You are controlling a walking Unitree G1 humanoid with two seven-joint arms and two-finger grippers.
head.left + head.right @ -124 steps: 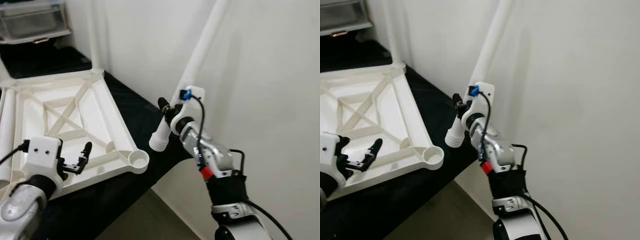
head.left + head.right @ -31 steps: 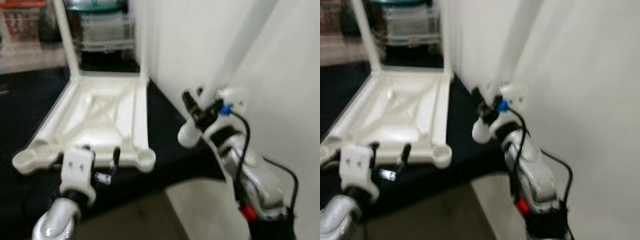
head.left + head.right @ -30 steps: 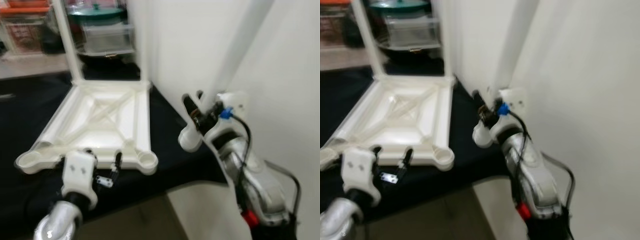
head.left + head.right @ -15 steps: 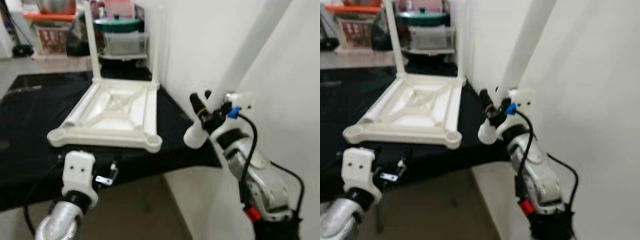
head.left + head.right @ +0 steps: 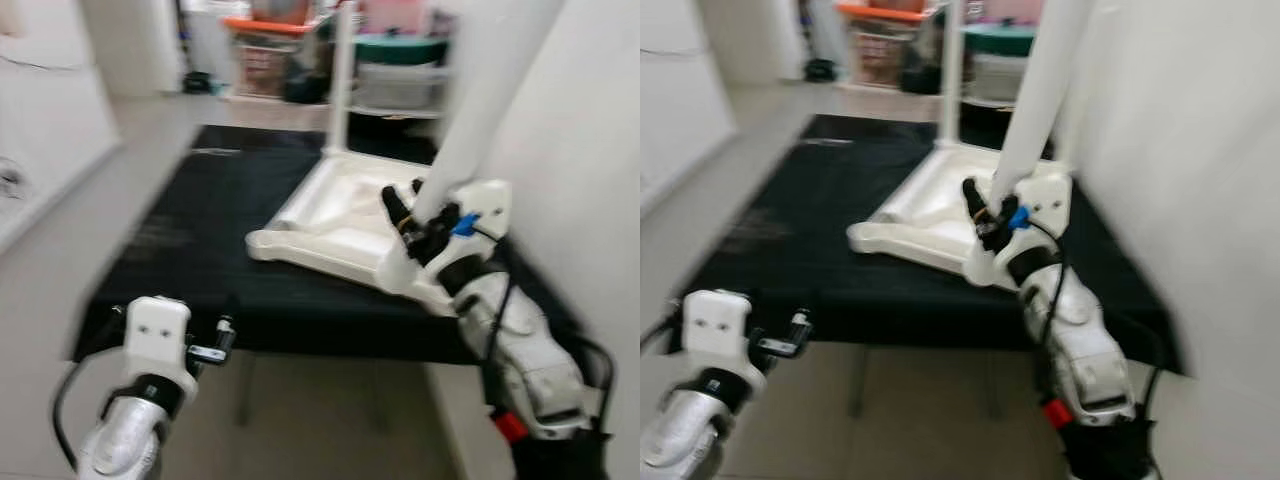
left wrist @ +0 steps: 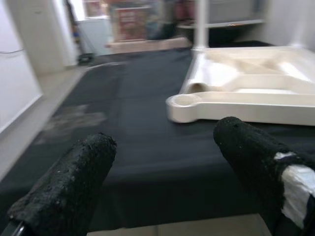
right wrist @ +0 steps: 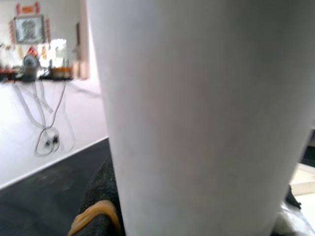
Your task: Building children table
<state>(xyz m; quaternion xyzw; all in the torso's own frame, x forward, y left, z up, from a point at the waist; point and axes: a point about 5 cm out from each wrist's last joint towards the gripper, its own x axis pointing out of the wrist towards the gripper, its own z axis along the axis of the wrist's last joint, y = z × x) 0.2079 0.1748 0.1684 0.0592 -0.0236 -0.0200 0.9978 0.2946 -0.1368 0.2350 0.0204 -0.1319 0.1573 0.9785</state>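
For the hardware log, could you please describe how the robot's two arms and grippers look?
Both arms are silver metal, with white camera blocks at the wrists and black cables. The left gripper has two long black fingers. The right gripper carries a blue connector, and its arm has a red mark above a black cuff.

Left gripper agape, right gripper clamped.

Head pair: looking forward and down from above onto a black table and the white tabletop lying on it, both blurred, the two offset sideways and sharing nearly the whole scene. Left wrist: low, just off the table's near edge, facing across it between two spread fingers toward the same tabletop. Right wrist: pressed very close against a white leg, room beyond at the side.
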